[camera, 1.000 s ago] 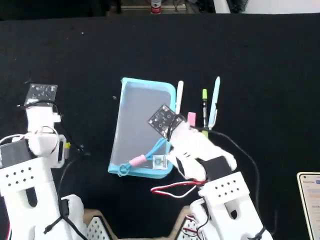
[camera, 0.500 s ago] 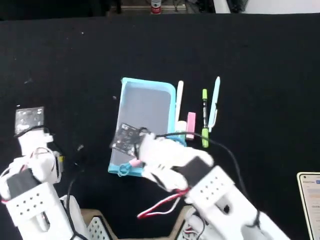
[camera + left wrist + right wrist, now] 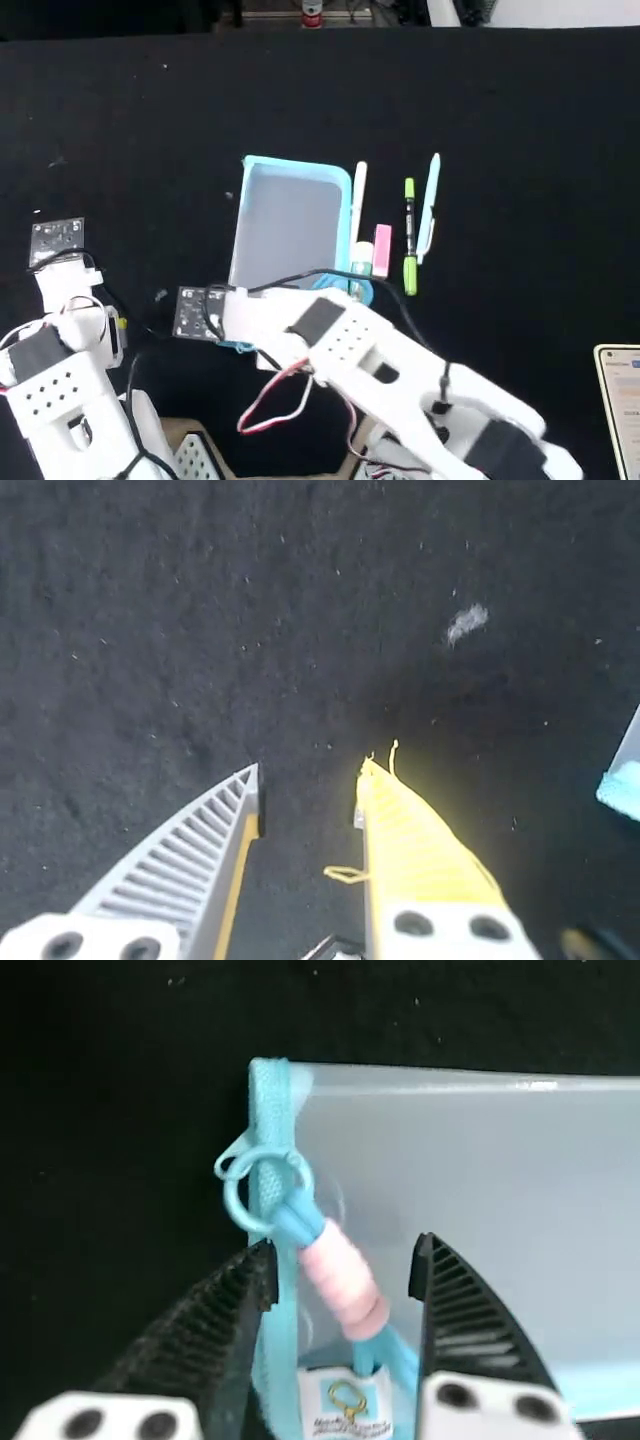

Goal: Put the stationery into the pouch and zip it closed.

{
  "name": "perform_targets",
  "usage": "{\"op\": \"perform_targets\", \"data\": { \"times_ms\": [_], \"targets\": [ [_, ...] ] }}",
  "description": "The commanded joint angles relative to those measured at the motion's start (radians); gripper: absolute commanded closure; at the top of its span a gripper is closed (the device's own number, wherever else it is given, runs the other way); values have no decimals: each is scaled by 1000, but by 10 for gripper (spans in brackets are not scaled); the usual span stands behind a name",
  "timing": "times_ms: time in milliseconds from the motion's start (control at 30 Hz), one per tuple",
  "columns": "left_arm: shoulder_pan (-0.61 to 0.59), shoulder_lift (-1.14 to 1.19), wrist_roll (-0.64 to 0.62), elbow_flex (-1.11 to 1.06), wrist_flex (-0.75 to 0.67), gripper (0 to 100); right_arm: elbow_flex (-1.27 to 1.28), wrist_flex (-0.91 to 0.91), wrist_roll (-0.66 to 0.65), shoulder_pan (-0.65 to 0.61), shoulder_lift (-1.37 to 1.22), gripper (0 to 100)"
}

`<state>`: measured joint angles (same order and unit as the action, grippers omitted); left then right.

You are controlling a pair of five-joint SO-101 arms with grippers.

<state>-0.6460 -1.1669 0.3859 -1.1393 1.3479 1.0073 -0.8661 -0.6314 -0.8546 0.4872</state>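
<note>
Little done: stationery [image 3: 382, 250] lay on the bench [image 3: 520, 120] at 3 o'clock of the pouch [image 3: 290, 215], packing and zipping both to do; my right pincer [image 3: 343, 1250] stood wide astride the pink zipper pull [image 3: 345, 1285] at its 7 o'clock corner, my left pincer [image 3: 308, 768] part open over bare bench.

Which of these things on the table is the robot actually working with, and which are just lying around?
For the job: pouch, zipper pull, white pen, pink eraser, green marker, light blue pen.
Just lying about: screen device at the table's edge, bottle at the back.
</note>
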Motion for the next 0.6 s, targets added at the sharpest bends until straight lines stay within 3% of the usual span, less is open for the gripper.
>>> {"op": "perform_targets", "data": {
  "times_ms": [0, 133, 267, 433, 567],
  "targets": [
    [-4, 38, -6, 67, 3, 834, -99, 51, -14, -11, -93, 778],
    [-4, 40, -6, 68, 3, 834, -111, 44, -14, -11, -148, 792],
    [-4, 40, -6, 68, 3, 834, -99, 44, -3, 17, -134, 992],
    [-4, 40, -6, 68, 2, 834, -101, -28, 35, 118, -19, 989],
    [-2, 44, -6, 68, -97, 834, -143, -166, 37, 153, 168, 988]
  ]
}}
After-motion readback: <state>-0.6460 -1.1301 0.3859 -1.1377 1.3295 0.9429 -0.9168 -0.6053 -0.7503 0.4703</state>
